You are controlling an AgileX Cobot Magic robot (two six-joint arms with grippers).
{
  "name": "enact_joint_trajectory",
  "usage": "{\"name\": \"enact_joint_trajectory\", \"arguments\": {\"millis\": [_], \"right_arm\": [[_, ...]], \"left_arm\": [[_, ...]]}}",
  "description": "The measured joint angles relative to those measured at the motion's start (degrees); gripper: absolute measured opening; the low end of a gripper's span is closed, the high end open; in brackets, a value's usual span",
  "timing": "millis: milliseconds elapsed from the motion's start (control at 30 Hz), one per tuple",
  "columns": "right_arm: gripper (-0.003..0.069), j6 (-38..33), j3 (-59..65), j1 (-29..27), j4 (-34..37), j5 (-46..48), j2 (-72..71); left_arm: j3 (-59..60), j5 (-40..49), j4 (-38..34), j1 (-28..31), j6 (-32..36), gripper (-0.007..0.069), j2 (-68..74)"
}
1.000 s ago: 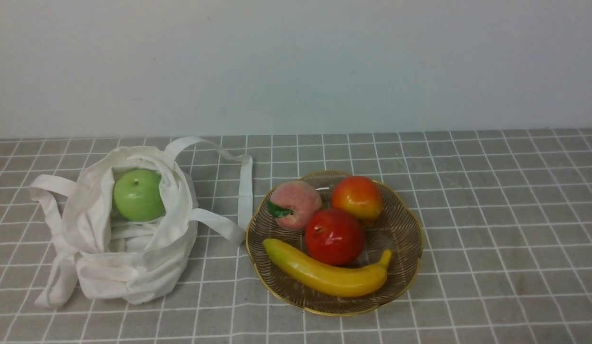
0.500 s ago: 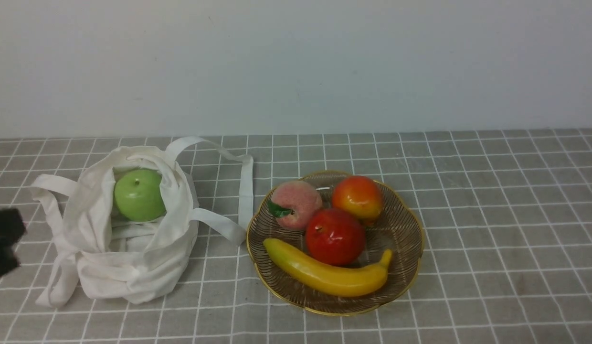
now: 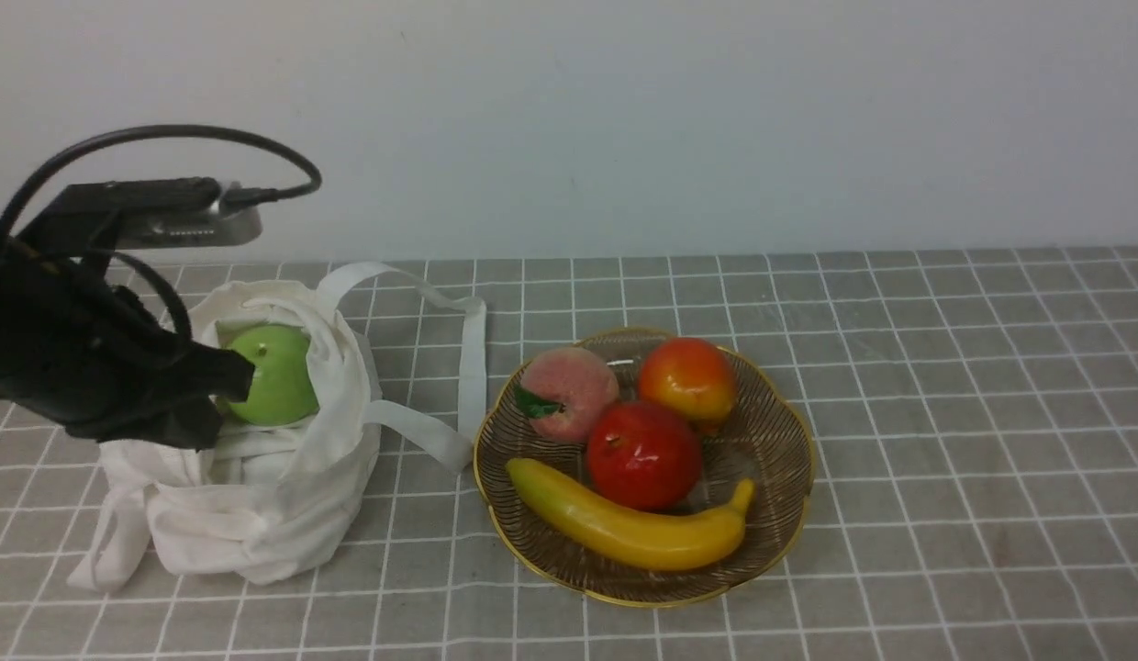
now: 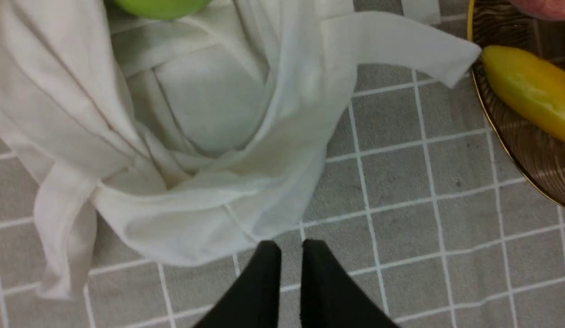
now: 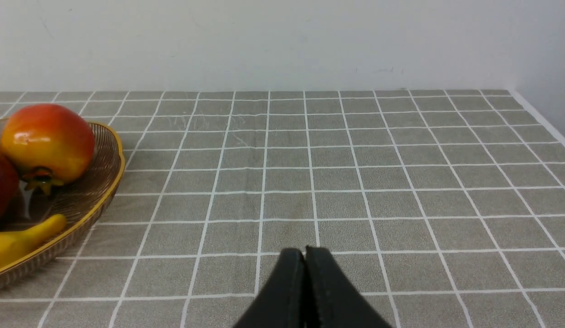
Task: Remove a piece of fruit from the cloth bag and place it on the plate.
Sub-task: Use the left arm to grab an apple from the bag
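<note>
The green apple sits in the open mouth of the white cloth bag at the table's left. My left gripper hovers over the bag's left side, just left of the apple; its black body hides part of the bag. In the left wrist view its fingertips stand a narrow gap apart, empty, above the bag's near edge, with the apple at the frame's edge. The brown gold-rimmed plate lies right of the bag. My right gripper is shut and empty over the cloth right of the plate.
The plate holds a pinkish peach, a red apple, an orange-red fruit and a banana. A long bag strap lies between bag and plate. A wall stands behind; the table's right edge shows in the right wrist view.
My left arm has come in from the left edge and lowered over the bag, now beside the apple. The fruit, bag and plate have not moved.
</note>
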Motion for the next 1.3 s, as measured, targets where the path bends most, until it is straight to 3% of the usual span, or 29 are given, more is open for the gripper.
{"name": "enact_joint_trajectory", "arguments": {"millis": [100,300,533,767,1300], "right_arm": [[-0.0018,0.0,0.0,0.0,0.0,0.0,0.0],[-0.0018,0.0,0.0,0.0,0.0,0.0,0.0],[-0.0018,0.0,0.0,0.0,0.0,0.0,0.0],[-0.0018,0.0,0.0,0.0,0.0,0.0,0.0],[-0.0018,0.0,0.0,0.0,0.0,0.0,0.0]], "left_arm": [[-2.9,-1.4,0.0,0.0,2.0,0.0124,4.4],[-6.2,-12.4,1.4,0.0,2.8,0.0356,11.2],[-6.2,-22.6,2.5,0.0,2.8,0.0520,16.0],[-6.3,-31.3,2.5,0.0,3.1,0.0549,19.7],[-6.6,-34.0,4.5,0.0,3.2,0.0548,25.4]]}}
